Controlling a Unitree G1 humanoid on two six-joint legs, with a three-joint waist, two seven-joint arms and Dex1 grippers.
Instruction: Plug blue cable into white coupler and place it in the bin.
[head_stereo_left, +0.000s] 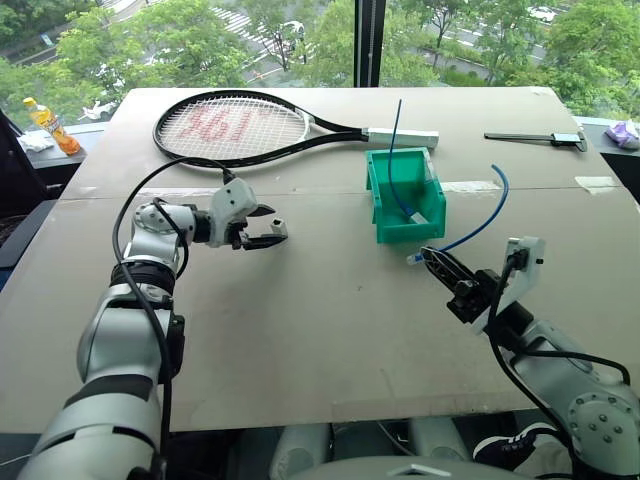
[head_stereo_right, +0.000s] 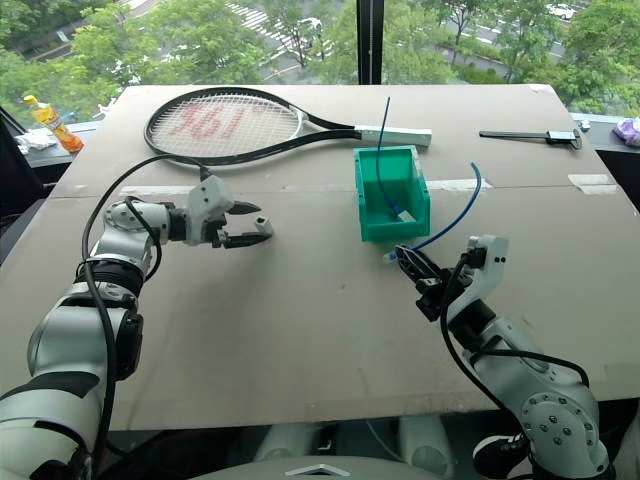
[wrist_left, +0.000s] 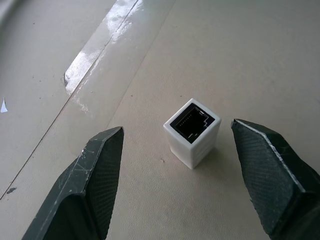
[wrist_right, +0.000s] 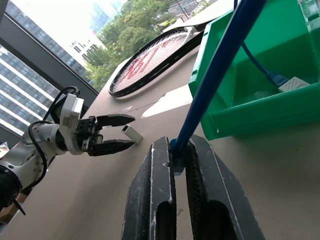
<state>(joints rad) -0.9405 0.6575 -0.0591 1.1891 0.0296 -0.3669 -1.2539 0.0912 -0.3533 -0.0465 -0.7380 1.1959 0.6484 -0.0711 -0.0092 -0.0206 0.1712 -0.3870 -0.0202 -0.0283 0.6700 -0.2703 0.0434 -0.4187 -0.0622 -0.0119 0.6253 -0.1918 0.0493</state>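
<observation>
The white coupler (wrist_left: 192, 132) stands on the table with its dark socket facing up. My left gripper (head_stereo_left: 268, 227) is open, with a finger on each side of the coupler, and neither finger touches it. My right gripper (wrist_right: 175, 142) is shut on the blue cable (head_stereo_left: 478, 225) close to its clear plug end (head_stereo_left: 412, 259). It holds the cable just in front of the bin (head_stereo_left: 410, 228), and the cable arcs up and away to the right. The bin is teal and sits at mid-table, between the two grippers and further back.
Inside the bin lie another blue cable (wrist_right: 260, 67) and a white connector (wrist_right: 295, 83), and that cable's far end sticks up above the rim (head_stereo_left: 397, 125). A tennis racket (head_stereo_left: 235, 125) lies behind the bin. A black tool (head_stereo_left: 535, 137) is at the back right and an orange bottle (head_stereo_left: 50, 125) is off the table's left.
</observation>
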